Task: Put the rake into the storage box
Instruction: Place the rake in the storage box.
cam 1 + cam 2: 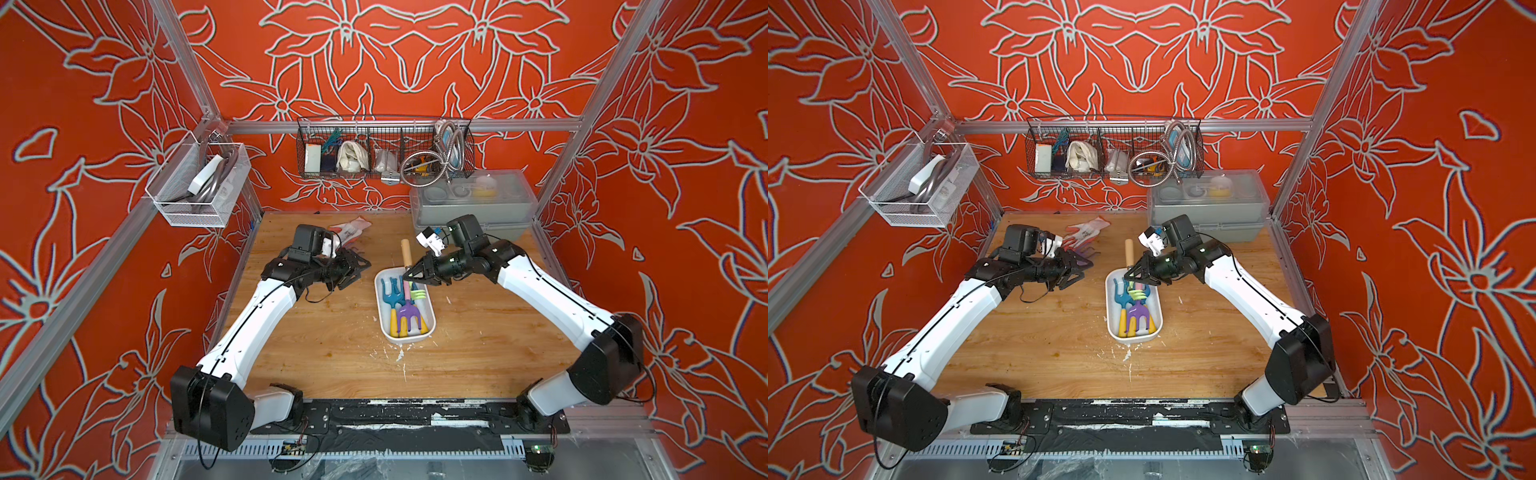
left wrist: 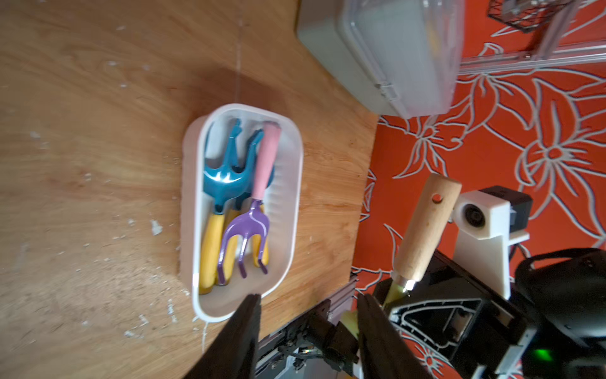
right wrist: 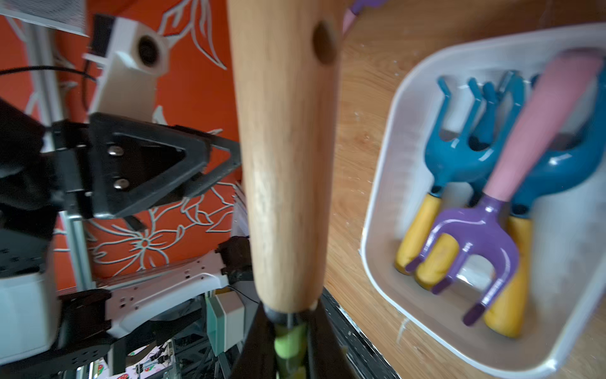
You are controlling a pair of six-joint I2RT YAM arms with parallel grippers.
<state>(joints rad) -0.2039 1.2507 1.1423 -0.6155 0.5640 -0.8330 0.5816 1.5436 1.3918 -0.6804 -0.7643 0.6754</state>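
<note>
My right gripper [image 1: 411, 276] is clamped on the rake [image 1: 406, 252], pinching the green neck just below the pale wooden handle; the right wrist view shows the jaws tight on that neck. The rake hangs in the air. In both top views its lime head is over the far end of the storage box [image 1: 431, 320], while the handle sticks out past the far rim, toward the grey lidded box [image 1: 473, 203]. So the rake is off the table [image 1: 332, 353] and over the box, but not in it.

The left gripper [image 2: 310, 298] stands with its jaws apart and nothing between them. It is off to the side near the glove [image 1: 349, 227], close beside the box.

The box is already crowded: three blue tools [image 1: 390, 293] with yellow grips, and a purple fork [image 1: 408, 313] with a pink handle lying across them. I judge the pickup and carry done. What remains is bringing the handle in line with the box, lowering the rake onto the pile and letting go. With so little floor free, it may settle on top or lean on the rim.
</note>
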